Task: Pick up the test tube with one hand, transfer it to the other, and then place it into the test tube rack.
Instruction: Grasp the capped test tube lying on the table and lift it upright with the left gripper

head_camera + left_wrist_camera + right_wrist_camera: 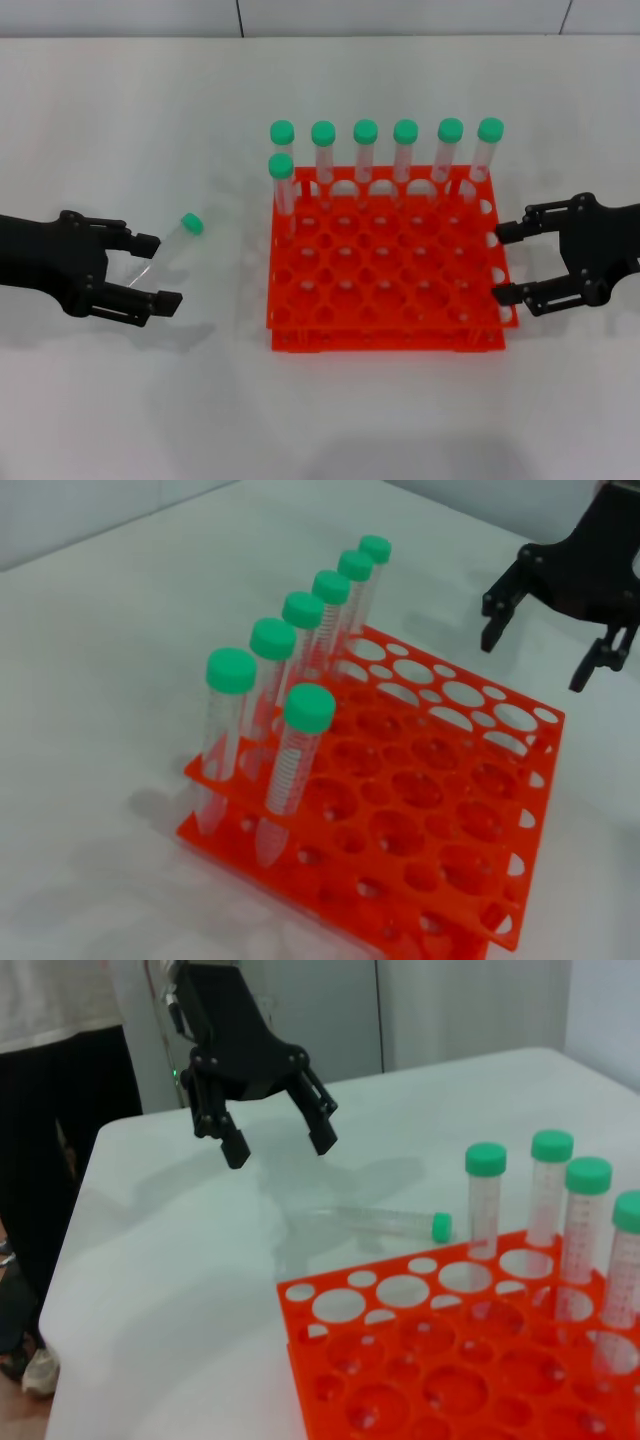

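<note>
Nearest the robot, the bright orange square plastic test tube rack (385,262) with its two tiers of round holes sits on the plain white table (120,400), its front rows of holes unfilled. To the rack's left, the black two-fingered left gripper (155,271) hangs low over the table with its jaws spread apart, holding nothing; the right wrist view shows it (277,1135) raised above the surface, its fingers pointing down. Between and just past those fingers lies the slim clear plastic test tube (167,252) with a green screw cap, flat on the table, its cap end pointing toward the rack and its tapered tip toward the gripper; it is also seen from the right wrist (385,1222), lying near the rack's edge but apart from it. On the rack's right side, the black two-fingered right gripper (503,264) hovers just beside the orange rim, jaws likewise apart and empty, as the left wrist view confirms (537,653). Farther back, seven identical green-capped tubes (405,150) stand upright in the rack: six along the far row and one in the next row at the left corner.
</note>
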### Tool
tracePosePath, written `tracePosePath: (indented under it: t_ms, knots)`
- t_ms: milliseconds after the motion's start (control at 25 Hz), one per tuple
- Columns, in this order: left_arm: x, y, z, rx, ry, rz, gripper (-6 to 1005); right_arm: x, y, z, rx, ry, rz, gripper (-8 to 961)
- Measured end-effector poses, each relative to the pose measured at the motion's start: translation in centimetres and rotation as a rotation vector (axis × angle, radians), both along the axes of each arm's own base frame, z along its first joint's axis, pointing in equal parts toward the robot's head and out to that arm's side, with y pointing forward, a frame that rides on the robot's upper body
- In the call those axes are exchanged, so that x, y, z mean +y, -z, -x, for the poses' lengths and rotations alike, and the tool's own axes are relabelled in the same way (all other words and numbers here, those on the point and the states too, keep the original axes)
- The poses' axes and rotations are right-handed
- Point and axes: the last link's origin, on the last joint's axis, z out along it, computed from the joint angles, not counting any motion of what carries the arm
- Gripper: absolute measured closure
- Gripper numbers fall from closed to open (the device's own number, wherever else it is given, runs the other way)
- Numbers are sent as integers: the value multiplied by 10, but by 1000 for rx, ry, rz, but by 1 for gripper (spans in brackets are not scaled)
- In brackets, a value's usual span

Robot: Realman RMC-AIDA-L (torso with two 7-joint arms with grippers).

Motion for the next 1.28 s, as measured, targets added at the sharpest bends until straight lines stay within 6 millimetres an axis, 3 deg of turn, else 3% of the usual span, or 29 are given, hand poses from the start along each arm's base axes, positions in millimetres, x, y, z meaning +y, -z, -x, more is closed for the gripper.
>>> tracePosePath:
  t_ms: [240, 640, 1280]
  knots:
    - [-5, -14, -5, 48, -58, -63, 123, 0, -1, 0, 21, -1, -19, 205]
    - [4, -24, 3, 181, -338, -109, 124, 0, 2, 1, 45, -19, -42, 206]
    - [35, 9, 6, 376, -433, -56, 180, -1, 6, 1, 57, -23, -48, 206]
